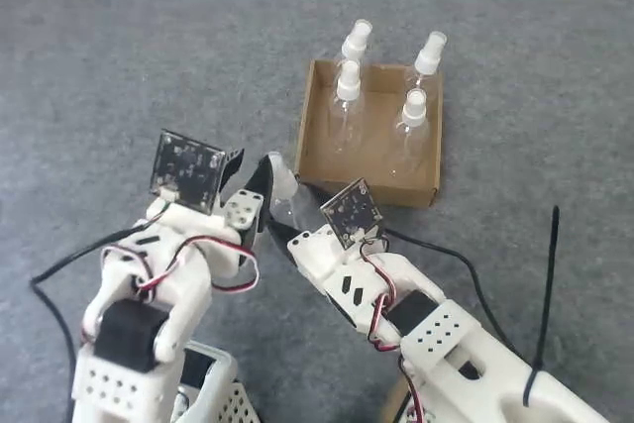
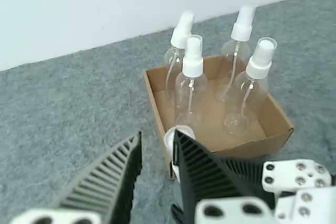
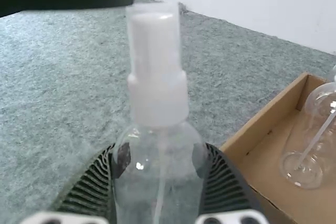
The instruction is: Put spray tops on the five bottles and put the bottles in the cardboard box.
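While the right claw (image 3: 157, 182) is gripping the fifth bottle (image 3: 157, 145) (spray top (image 3: 156, 77) already on) just beside the cardboard box (image 1: 369, 183), the left claw (image 2: 156, 161) is hanging released nearby. Carried low, it could be clipping the box wall or toppling the four bottles (image 1: 347, 116) inside.

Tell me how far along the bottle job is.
Done: four bottles with spray tops stand in the cardboard box. In hand: the fifth bottle, its spray top on, is held by the right gripper outside the box, with the left gripper open beside that top. Left: setting this bottle into the box.
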